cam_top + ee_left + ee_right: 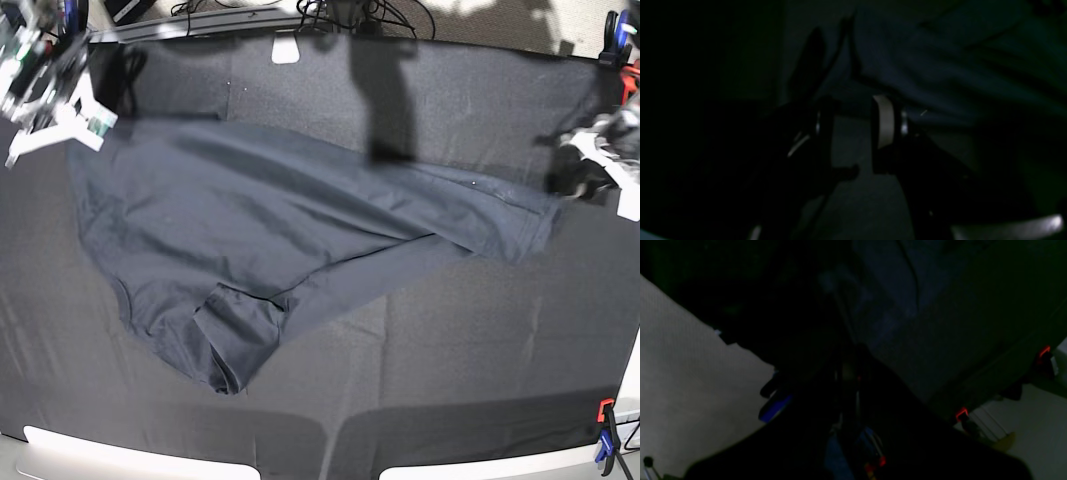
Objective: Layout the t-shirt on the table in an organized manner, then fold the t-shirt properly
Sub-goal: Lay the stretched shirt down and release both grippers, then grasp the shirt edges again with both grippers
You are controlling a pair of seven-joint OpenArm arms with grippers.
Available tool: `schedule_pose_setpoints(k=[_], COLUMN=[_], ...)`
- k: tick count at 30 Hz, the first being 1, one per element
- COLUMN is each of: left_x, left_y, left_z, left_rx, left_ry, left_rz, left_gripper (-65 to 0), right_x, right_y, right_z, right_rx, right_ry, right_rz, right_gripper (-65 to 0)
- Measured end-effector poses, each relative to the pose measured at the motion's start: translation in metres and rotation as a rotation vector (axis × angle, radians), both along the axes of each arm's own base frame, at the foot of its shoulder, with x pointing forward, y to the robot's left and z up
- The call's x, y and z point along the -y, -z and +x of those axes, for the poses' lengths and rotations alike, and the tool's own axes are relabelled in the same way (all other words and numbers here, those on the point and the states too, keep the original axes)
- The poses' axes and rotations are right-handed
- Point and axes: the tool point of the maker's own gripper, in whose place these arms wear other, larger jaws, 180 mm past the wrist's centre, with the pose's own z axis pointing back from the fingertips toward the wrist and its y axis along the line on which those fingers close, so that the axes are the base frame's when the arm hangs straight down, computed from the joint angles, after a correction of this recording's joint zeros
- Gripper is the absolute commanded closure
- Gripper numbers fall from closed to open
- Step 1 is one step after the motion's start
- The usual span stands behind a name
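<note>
- T-shirt (270, 230) sprawled across worktop (480, 360), stretched between far-left corner and right edge, one sleeve folded over near front.
- Left hand (853, 120) beside right tip of shirt, jaws parted, nothing held.
- Right hand (50, 85) at far-left corner, clamped shut; grip on cloth not discernible.
- Best next: regrip hem corners, pull taut evenly, flatten sleeve before folding.

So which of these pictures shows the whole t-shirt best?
The base view: the t-shirt lies spread across the table, outline visible. Both wrist views are dark, showing only blurry folds of it.
</note>
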Motion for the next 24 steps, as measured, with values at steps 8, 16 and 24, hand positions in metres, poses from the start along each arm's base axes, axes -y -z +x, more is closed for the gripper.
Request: schedule_pose_setpoints(k=[8,16,24], left_x=[0.008,0.027,0.015], left_y=[-0.004,0.018,0.048], left_z=[0.033,0.039,0.038], left_rx=[0.04,-0.044,-0.134], left_ry=[-0.085,-0.084,-0.153], left_rz=[-0.051,-0.138,-0.162], left_gripper=[-17.7,-17.7,-15.5], right_x=[-0.005,-0.005,-0.005], right_y=[0.002,-0.001,-0.001], right_z=[0.001,0.009,0.009], right_rx=[0.014,0.079,0.079], right_ry=[0.002,0.052,0.052], right_rz=[0.022,0.04,0.04], right_gripper=[0.0,0.0,0.0])
